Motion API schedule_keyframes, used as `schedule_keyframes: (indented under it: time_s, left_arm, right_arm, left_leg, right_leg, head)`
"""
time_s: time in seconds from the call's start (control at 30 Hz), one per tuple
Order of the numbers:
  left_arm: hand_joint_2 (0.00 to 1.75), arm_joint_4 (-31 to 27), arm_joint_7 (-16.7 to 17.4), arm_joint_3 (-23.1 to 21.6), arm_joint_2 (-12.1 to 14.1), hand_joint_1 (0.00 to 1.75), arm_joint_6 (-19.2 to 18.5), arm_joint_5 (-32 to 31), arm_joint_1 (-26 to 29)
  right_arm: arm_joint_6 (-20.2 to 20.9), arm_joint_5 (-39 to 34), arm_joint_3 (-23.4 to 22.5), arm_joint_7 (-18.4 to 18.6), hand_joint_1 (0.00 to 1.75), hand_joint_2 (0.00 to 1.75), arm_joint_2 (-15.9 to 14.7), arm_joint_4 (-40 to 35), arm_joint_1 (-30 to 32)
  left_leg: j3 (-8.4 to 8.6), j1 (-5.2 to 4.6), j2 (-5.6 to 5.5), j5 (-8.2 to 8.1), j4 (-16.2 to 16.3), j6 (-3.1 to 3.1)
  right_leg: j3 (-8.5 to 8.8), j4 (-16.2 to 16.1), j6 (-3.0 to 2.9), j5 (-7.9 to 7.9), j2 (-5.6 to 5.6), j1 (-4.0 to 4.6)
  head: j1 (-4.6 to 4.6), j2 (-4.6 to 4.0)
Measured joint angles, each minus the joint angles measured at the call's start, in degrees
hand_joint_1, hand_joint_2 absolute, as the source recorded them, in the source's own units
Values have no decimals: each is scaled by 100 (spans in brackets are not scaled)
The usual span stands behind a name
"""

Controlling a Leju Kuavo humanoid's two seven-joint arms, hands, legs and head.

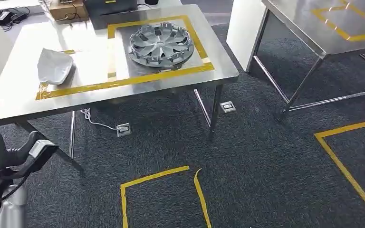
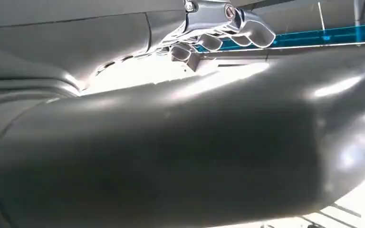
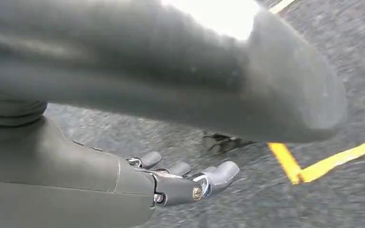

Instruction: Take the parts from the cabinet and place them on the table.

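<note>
Both the left hand (image 2: 218, 28) and right hand (image 3: 180, 183) hang empty, fingers apart, while the hubcap (image 1: 161, 43) lies on the tabletop (image 1: 100, 71) at twelve o'clock.

Hubcap (image 1: 161, 44) sitting on the table (image 1: 123, 92), toward its right side, inside the tape frame (image 1: 158, 76). Curved cover (image 1: 54, 66) on the same table, well to the left. Box (image 1: 68, 9) at the far edge behind both. Second table (image 1: 313, 33) off to the right. Floor sockets (image 1: 123, 128) underneath, taped squares (image 1: 164, 192) on carpet nearer in.
</note>
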Motion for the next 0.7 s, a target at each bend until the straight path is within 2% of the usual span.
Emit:
schedule_keyframes:
  time_s: [0.03,0.1,0.13,0.17,0.2,0.23,0.27,0.3,0.33,0.37,0.4,0.43,0.47,0.5,0.53,0.57,0.6,0.63,0.67,0.7]
  left_arm:
    - [0,-22,42,-28,31,0,0,0,76]
    - [0,-37,124,-65,109,0,0,24,194]
    - [0,-42,155,-87,149,0,0,33,266]
    - [0,-55,203,-129,188,0,0,46,324]
    - [0,-78,247,-173,229,0,0,63,394]
    - [0,-109,289,-197,258,0,0,68,455]
    - [0,-125,308,-203,275,0,0,68,516]
    - [0,-133,395,-216,299,0,-2,38,590]
    - [0,-135,464,-227,328,0,-9,-7,659]
    - [0,-142,563,-232,358,0,-37,-78,756]
    - [0,-164,647,-232,387,0,-63,-140,835]
    - [0,-188,699,-232,414,0,-81,-188,905]
    - [0,-214,732,-232,428,0,-98,-214,970]
    - [0,-225,748,-229,479,0,-105,-223,1016]
    - [0,-302,796,-229,505,0,-140,-251,1055]
    - [0,-332,833,-229,522,0,-173,-280,1105]
    - [0,-367,917,-231,527,0,-305,-321,1167]
    - [0,-408,996,-229,537,0,-484,-369,1225]
    - [0,-439,1047,-229,549,0,-593,-402,1283]
    - [175,-444,1082,-229,570,0,-699,-428,1342]
  right_arm:
    - [-4,4,0,37,0,0,0,0,19]
    - [-17,39,0,122,0,0,-2,0,32]
    - [-17,48,0,138,0,0,-2,0,64]
    - [-17,66,0,162,0,0,-2,0,79]
    - [-11,76,0,194,0,0,-2,0,97]
    - [2,87,0,197,0,0,-2,0,109]
    - [13,87,0,197,0,0,-2,0,111]
    - [20,85,0,190,0,0,-2,0,112]
    - [29,81,0,172,0,0,0,0,115]
    - [39,68,0,162,0,0,0,0,120]
    - [39,63,0,166,0,0,0,0,125]
    - [39,55,0,172,0,0,0,0,127]
    - [39,50,0,177,0,0,0,0,123]
    - [42,50,0,181,0,0,0,0,106]
    - [68,26,0,181,0,0,-2,0,107]
    - [123,-24,-9,208,0,0,0,2,122]
    - [188,-74,-22,283,0,0,0,0,119]
    - [236,-122,-43,349,0,0,0,0,121]
    - [267,-162,-72,391,0,0,7,2,130]
    - [293,-186,-113,426,0,0,11,4,131]
  left_leg:
    - [-97,-9,-23,51,74,119]
    - [-138,-22,-26,89,76,192]
    - [-180,-10,-4,154,58,264]
    - [-250,-4,23,221,62,331]
    - [-346,-7,31,291,62,376]
    - [-429,-12,30,361,64,392]
    - [-520,-25,30,439,69,403]
    - [-628,-40,31,517,77,415]
    - [-711,-56,32,579,83,414]
    - [-828,-75,39,654,100,411]
    - [-914,-90,43,710,112,409]
    - [-979,-110,43,765,117,405]
    - [-1028,-112,44,823,118,400]
    - [-1060,-108,54,874,116,379]
    - [-1068,-95,53,926,114,345]
    - [-1045,-70,63,944,70,307]
    - [-1045,-42,61,1007,27,261]
    - [-1038,-43,59,1059,-25,226]
    - [-1051,-77,56,1093,-43,189]
    - [-1111,-49,14,942,30,157]
  right_leg:
    - [32,-30,34,58,0,12]
    - [12,-50,92,174,19,-2]
    - [-19,-59,133,213,36,-9]
    - [-64,7,169,49,31,-23]
    - [-188,285,194,-332,26,-33]
    - [-317,691,210,-698,29,-28]
    - [-450,1155,224,-992,27,-28]
    - [-528,1574,222,-1176,28,-28]
    - [-516,1776,213,-1177,28,-26]
    - [-366,1771,185,-997,27,-16]
    - [-111,1517,144,-778,29,1]
    - [232,1096,86,-615,32,36]
    - [662,540,-3,-586,40,73]
    - [947,27,-104,-874,30,99]
    - [1070,-167,-54,-896,24,118]
    - [1016,-177,-77,-836,35,141]
    - [993,-201,-118,-842,26,164]
    - [978,-241,-174,-793,28,164]
    - [983,-344,-193,-665,17,114]
    - [960,-372,-181,-586,4,100]
  head:
    - [44,0]
    - [39,0]
    - [26,0]
    - [50,0]
    - [59,0]
    - [70,0]
    - [77,0]
    - [79,0]
    - [79,0]
    - [77,0]
    - [79,0]
    - [79,0]
    - [79,0]
    - [70,0]
    - [68,0]
    - [90,0]
    - [133,0]
    - [138,0]
    - [133,0]
    - [127,0]
